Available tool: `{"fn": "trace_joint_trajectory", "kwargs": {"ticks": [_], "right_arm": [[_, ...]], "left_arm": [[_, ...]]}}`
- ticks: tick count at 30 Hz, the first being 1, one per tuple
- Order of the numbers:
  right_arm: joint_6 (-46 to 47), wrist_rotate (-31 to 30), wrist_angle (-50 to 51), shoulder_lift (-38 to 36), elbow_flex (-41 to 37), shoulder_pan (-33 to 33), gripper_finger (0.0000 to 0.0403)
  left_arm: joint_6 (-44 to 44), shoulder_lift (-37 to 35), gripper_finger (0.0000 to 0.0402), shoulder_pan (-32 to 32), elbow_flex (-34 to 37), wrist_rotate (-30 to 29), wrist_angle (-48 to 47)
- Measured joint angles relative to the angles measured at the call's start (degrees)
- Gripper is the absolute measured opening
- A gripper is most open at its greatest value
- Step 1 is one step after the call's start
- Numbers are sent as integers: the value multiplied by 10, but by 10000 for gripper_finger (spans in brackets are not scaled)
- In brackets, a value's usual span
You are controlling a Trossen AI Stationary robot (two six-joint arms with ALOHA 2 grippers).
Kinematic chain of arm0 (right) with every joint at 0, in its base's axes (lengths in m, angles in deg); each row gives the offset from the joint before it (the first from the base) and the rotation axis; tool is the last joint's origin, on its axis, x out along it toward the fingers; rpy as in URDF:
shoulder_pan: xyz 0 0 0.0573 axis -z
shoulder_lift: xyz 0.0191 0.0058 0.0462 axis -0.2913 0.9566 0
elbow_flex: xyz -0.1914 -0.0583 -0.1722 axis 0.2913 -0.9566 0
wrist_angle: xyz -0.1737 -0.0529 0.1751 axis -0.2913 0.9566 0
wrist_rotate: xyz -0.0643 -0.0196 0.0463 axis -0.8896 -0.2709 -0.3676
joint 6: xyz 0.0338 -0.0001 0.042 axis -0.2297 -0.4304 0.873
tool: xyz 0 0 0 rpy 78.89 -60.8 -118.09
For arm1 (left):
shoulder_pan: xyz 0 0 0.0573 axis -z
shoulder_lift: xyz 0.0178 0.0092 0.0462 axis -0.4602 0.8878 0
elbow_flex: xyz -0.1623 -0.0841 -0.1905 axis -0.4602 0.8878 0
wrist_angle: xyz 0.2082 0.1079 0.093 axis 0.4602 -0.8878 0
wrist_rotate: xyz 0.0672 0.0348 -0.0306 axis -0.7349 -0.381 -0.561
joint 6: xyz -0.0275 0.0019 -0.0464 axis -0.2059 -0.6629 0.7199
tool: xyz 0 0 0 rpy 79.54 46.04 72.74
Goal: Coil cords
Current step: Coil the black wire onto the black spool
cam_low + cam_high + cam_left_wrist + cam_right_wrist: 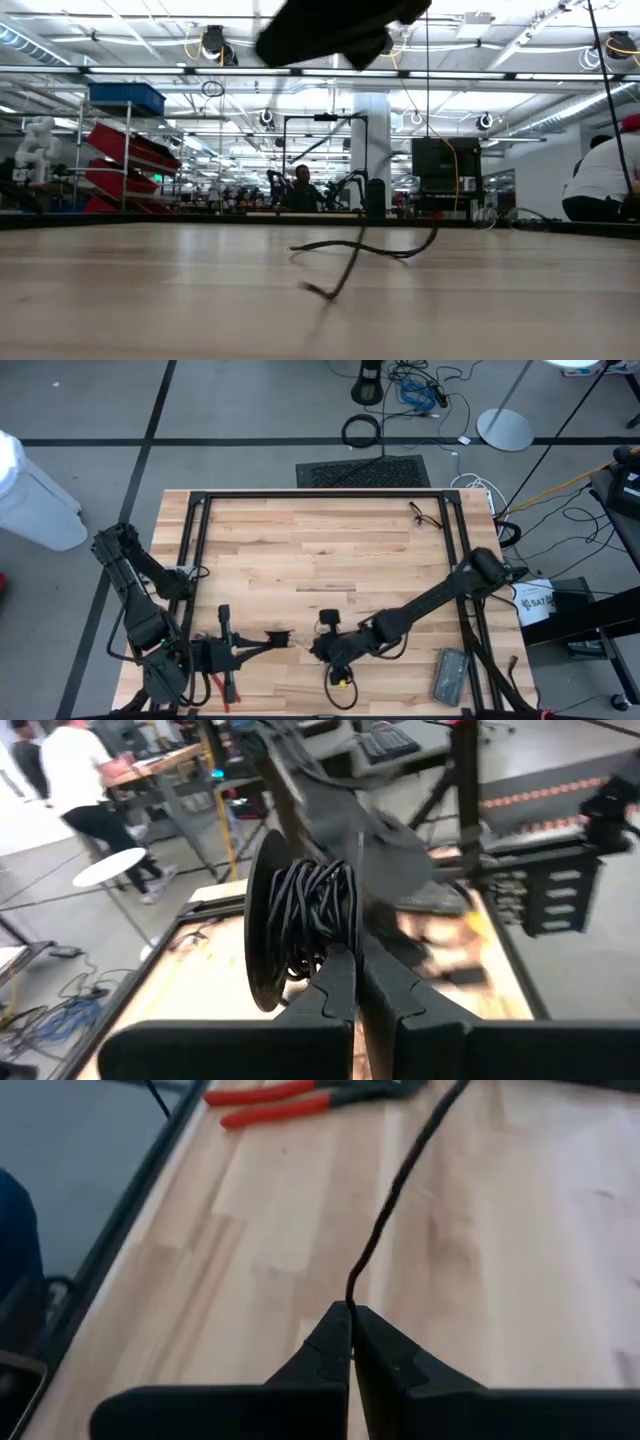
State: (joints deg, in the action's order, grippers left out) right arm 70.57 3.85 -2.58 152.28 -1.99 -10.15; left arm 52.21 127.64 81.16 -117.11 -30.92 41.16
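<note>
**Mia:** One cord, I think. It is a thin black one. It runs from the right gripper [351,1323] away over the wooden table [520,1250], toward the red-handled pliers [290,1100].

**Ben:** Is the claw holding it?

**Mia:** Yes. Both fingers are pressed tight together, and the cord's end is pinched between the tips.

**Ben:** Where is that arm?

**Mia:** From above, the right arm [440,598] comes in from the table's right edge. It stretches long and low, slanting toward the near middle. Its gripper [318,648] sits close to the front edge.

**Ben:** And the rest of the cord?

**Mia:** Black cord is wound many times around a dark round spool [300,925]. The left gripper [357,960] is clamped on it, with its fingers squeezed close. The spool stands up just past the fingertips.

**Ben:** How is the left arm bent?

**Mia:** It is folded up at the near left corner of the table, with the gripper [272,639] pointing toward the right one. The two tips are near each other, with a small gap between.

**Ben:** Anything else on the table?

**Mia:** One loose thin wire [425,514] lies by the far right corner. A grey box [449,676] lies near the front right.
</note>
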Motion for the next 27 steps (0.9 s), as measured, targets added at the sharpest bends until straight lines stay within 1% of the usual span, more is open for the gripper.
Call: {"fn": "trace_joint_trajectory", "kwargs": {"ticks": [6,12,14,19,27], "right_arm": [[26,1,126,-74,0,-19,0],[41,-19,214,-119,0,-50,0],[56,-20,243,-131,0,-59,0],[72,-20,292,-142,0,-77,0],[80,-39,305,-143,1,-84,0]], "left_arm": [[49,0,2,3,0,9,-59],[165,6,2,-10,1,30,-164],[191,6,2,-10,1,30,-181],[195,6,2,-9,1,30,-187],[194,6,2,-9,1,37,-188]]}}
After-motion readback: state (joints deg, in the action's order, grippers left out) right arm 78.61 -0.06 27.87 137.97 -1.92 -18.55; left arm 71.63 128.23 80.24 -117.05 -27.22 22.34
